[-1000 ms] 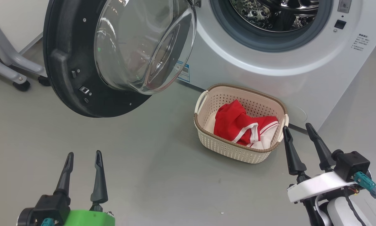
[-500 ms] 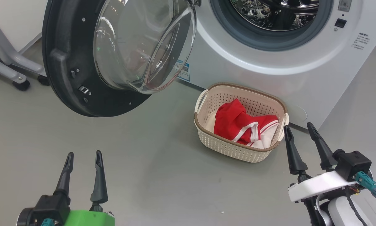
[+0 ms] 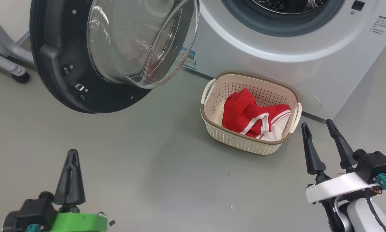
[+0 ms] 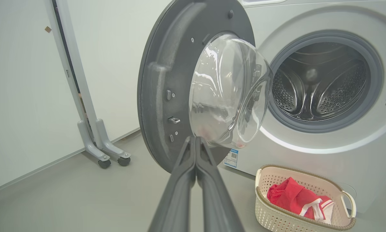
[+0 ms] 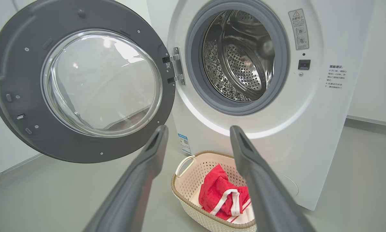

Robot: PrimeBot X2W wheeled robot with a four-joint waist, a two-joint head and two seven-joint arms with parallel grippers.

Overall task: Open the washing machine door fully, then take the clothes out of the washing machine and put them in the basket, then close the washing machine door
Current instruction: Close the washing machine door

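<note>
Lying in the basket (image 3: 244, 145) beside the washing machine (image 3: 260, 64), the clothes (image 3: 241, 112) sit bunched; the door (image 3: 48, 74) stands wide open. The left hand (image 3: 72, 154) is pressed together, empty; the right hand (image 3: 316, 123) is spread.

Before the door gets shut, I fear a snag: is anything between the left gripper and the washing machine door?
Nothing visible. The shut left gripper faces the washing machine door directly; the basket sits off to its right.

- Smooth grey floor (image 3: 154, 154), matt, with soft patches of reflected light and a few tiny specks.
- Plain white wall (image 4: 22, 83), evenly lit.
- Pale grey stand (image 4: 102, 138) on small black castors (image 4: 104, 163), close to that wall.
</note>
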